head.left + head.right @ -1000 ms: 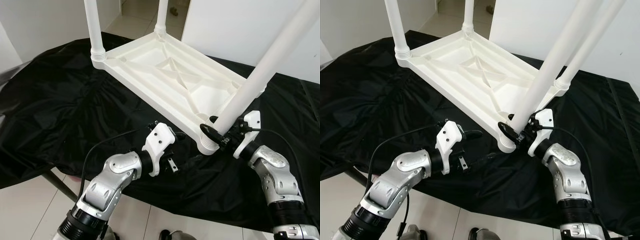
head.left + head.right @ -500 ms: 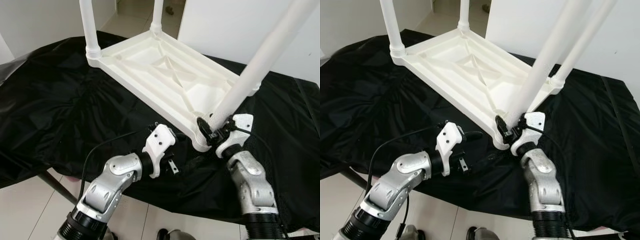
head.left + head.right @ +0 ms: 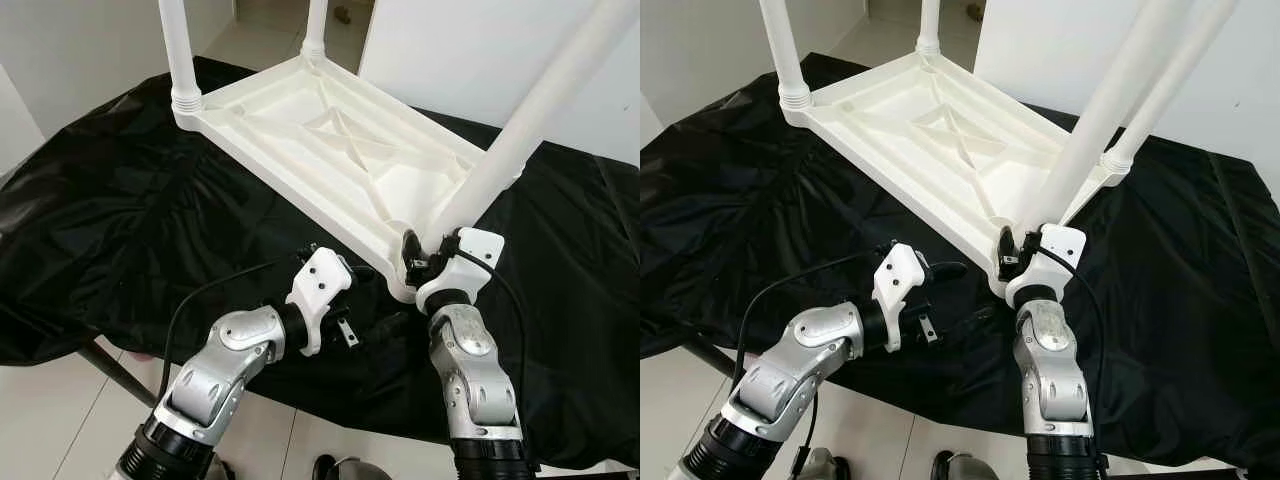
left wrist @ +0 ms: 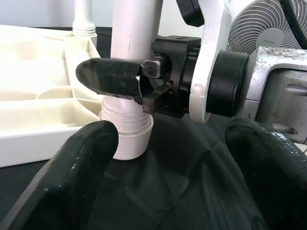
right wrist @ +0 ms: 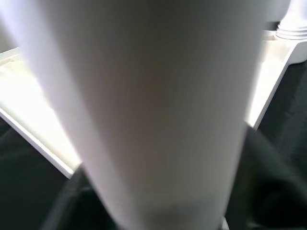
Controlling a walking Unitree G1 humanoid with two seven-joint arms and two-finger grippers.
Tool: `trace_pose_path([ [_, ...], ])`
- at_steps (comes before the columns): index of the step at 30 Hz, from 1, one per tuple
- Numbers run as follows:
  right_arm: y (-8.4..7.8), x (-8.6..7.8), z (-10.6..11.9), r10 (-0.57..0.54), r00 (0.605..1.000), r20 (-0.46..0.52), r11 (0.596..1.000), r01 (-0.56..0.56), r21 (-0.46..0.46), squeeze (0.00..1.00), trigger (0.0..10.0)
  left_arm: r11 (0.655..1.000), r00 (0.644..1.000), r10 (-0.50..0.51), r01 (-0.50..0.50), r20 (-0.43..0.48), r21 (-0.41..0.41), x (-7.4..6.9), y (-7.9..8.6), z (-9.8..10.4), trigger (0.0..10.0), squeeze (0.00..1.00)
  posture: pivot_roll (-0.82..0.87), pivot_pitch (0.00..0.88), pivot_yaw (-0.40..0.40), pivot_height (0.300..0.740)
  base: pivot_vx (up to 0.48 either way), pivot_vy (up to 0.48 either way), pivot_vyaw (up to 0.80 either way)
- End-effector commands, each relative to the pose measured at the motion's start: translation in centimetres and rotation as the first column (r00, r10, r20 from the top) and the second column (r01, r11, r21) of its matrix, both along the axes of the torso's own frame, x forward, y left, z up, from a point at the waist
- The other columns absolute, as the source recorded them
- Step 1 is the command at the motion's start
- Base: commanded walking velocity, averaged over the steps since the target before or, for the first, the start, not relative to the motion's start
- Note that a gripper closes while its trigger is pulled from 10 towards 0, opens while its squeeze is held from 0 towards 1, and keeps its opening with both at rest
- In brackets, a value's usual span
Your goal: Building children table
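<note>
A white plastic children's table (image 3: 330,140) lies upside down on a black cloth (image 3: 120,220). Its legs point up. The near right leg (image 3: 520,130) slants up out of the corner socket (image 4: 127,139). My right gripper (image 3: 420,262) is shut on that leg just above the socket; one of its black fingers (image 4: 110,79) crosses the leg's front. In the right wrist view the leg (image 5: 153,105) is very close and blurred. My left gripper (image 3: 352,300) hovers open over the cloth just left of that corner, its fingers (image 4: 72,182) wide apart and holding nothing.
Two more legs (image 3: 178,50) (image 3: 317,25) stand at the far corners. A white wall (image 3: 450,50) rises behind the table. The cloth's front edge (image 3: 300,400) drops to tiled floor, with a dark support bar (image 3: 110,365) under it. A fan (image 4: 261,28) stands beyond the right arm.
My right forearm has swung in from the right to stand almost straight below the corner, the wrist turning around the leg while still gripping it. The left arm has stayed put.
</note>
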State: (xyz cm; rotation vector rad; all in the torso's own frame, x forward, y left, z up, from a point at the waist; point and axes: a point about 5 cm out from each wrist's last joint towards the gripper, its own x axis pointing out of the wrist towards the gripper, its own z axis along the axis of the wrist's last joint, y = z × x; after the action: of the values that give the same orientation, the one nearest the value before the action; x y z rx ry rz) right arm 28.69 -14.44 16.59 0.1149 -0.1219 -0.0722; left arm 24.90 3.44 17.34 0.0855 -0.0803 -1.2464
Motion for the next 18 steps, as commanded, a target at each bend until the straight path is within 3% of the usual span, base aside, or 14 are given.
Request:
trace_pose_path([
  [1,0.1,-0.3,-0.8,-0.002,1.000,-0.030,0.999,0.003,0.037,1.00,10.0,1.000,1.000,0.007,-0.007,-0.009,-0.005,0.0,-0.2,0.0,10.0,0.00,0.04,0.150,-0.105,0.740,0.000,0.000,0.00],
  [4,-0.3,-0.2,-0.6,0.037,0.999,-0.012,0.998,-0.036,0.059,1.00,10.0,1.000,1.000,0.009,-0.009,-0.008,-0.005,0.0,-0.2,0.0,10.0,0.00,0.04,0.149,-0.105,0.740,0.000,0.000,0.00],
  [10,-2.1,0.0,0.5,0.238,0.971,0.037,0.971,-0.239,0.014,1.00,10.0,1.000,1.000,0.010,-0.010,-0.009,-0.003,-0.1,-0.2,0.0,10.0,0.00,0.05,0.149,-0.105,0.740,0.000,0.000,0.00],
  [11,-2.6,-0.1,0.4,0.336,0.942,0.019,0.942,-0.335,-0.024,0.00,10.0,1.000,1.000,0.012,-0.012,-0.008,-0.002,0.0,-0.1,0.0,10.0,0.00,0.05,0.146,-0.101,0.740,0.000,0.000,0.00],
  [12,-2.6,-0.1,0.4,0.336,0.942,0.019,0.942,-0.335,-0.024,0.00,10.0,1.000,1.000,0.012,-0.012,-0.008,-0.002,0.0,-0.1,0.0,10.0,0.00,0.05,0.146,-0.101,0.740,0.000,0.000,0.00],
  [15,-3.5,-0.4,0.2,0.536,0.844,-0.030,0.835,-0.535,-0.130,0.00,10.0,1.000,1.000,0.014,-0.014,-0.004,0.002,0.1,0.1,0.1,10.0,0.00,0.06,0.144,-0.098,0.740,0.000,0.000,0.00],
  [18,-3.7,-0.5,0.2,0.580,0.813,-0.044,0.801,-0.580,-0.148,0.00,10.0,1.000,1.000,0.013,-0.013,-0.004,0.003,0.1,0.1,0.1,10.0,0.00,0.06,0.143,-0.097,0.740,0.000,0.000,0.00],
])
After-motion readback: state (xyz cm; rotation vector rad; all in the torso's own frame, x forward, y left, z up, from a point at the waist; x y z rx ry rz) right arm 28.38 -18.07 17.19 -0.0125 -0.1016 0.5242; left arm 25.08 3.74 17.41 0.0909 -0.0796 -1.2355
